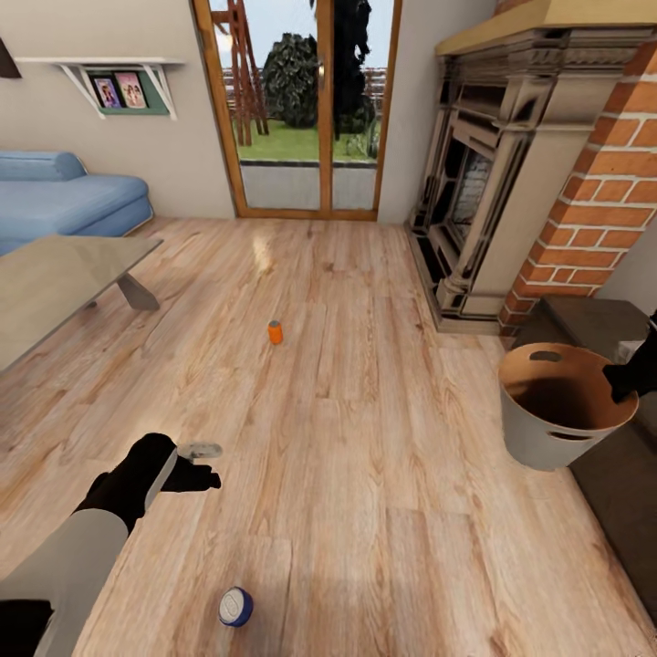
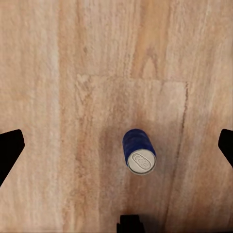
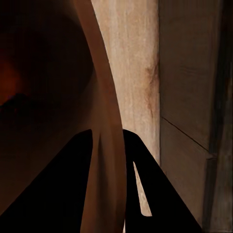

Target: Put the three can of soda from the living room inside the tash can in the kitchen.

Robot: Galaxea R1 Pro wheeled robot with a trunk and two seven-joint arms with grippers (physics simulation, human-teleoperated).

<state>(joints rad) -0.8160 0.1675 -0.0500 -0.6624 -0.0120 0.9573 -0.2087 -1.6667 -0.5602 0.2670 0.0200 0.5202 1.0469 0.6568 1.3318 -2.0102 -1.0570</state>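
Here I see the wood floor (image 1: 365,456) running up to the fireplace (image 1: 511,182) at upper right, the sofa (image 1: 64,196) and glass table (image 1: 55,283) at left. My right gripper (image 1: 624,381) pinches the tash can (image 1: 547,438) rim at right. My left gripper (image 1: 196,470) spreads wide above the blue can (image 1: 235,606) at the bottom; the orange can (image 1: 275,332) stands mid-frame, well apart.

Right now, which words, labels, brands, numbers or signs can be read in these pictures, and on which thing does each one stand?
No text can be read.
Dark blue soda can: no print legible on its side or top.
Orange soda can: too small to tell.
Framed pictures on the wall shelf: blurred, no words legible.
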